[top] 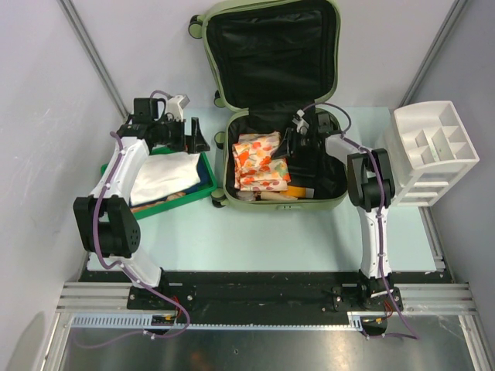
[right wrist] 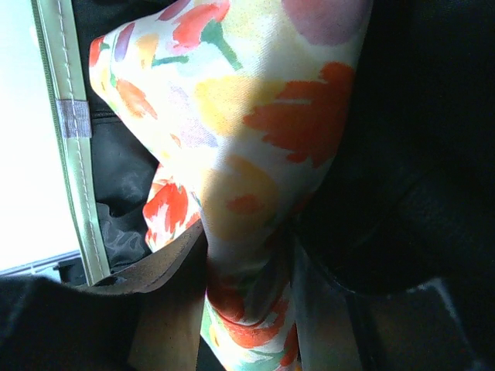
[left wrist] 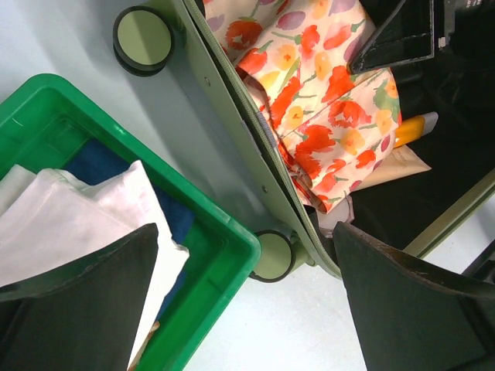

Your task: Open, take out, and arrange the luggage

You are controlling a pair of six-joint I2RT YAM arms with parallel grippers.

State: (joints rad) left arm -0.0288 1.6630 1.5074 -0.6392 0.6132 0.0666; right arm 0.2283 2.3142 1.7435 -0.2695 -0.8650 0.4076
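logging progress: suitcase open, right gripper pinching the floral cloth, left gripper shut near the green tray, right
Not quite: the left gripper is open, fingers spread wide in the left wrist view, near the tray. The suitcase is open and the right gripper pinches the floral cloth.

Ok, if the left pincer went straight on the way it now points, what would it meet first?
The open left pincer would probably meet the suitcase's left side wall first, with a wheel of the luggage just beside that line; depth is unclear.
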